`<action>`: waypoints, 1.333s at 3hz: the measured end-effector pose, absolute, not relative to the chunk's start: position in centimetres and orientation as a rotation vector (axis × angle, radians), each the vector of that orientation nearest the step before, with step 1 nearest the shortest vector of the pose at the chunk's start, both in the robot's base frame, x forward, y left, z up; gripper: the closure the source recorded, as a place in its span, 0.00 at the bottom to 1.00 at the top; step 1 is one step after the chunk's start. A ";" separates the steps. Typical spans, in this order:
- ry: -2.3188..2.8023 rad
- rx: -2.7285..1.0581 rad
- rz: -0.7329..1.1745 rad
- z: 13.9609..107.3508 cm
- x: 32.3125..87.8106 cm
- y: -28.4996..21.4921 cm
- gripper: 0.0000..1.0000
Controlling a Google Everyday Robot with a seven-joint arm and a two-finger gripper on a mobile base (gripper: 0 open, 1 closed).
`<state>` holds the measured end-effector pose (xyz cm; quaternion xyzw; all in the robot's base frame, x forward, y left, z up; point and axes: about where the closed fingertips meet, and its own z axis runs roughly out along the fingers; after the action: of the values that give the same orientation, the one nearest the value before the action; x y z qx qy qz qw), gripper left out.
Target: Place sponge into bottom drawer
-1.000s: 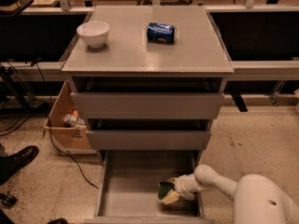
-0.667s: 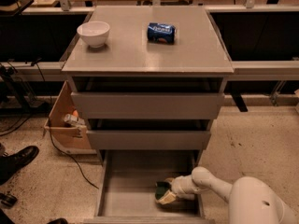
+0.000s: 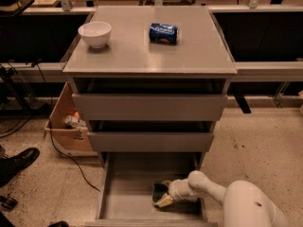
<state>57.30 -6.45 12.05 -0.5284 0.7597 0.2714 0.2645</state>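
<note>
Up on the cabinet top (image 3: 142, 56), a white bowl (image 3: 94, 33) is seen at the left, and a blue can (image 3: 163, 33) is laid on its side further right. Below, the bottom drawer (image 3: 128, 193) is pulled open. The sponge (image 3: 161, 198) is found at its right front, against the gripper (image 3: 170, 193), whose grasp cannot be told.

White bowl (image 3: 95, 33), blue can (image 3: 164, 33) lying on cabinet top (image 3: 142, 58)

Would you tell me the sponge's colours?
Sponge: green over pale yellow, camera view; hand at it in bottom drawer.
</note>
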 end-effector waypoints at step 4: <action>2.035 -1.417 0.785 13.9 54.9 -9.3 0.00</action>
<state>54.87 -9.32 13.94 -0.5250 0.7540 0.2907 0.2671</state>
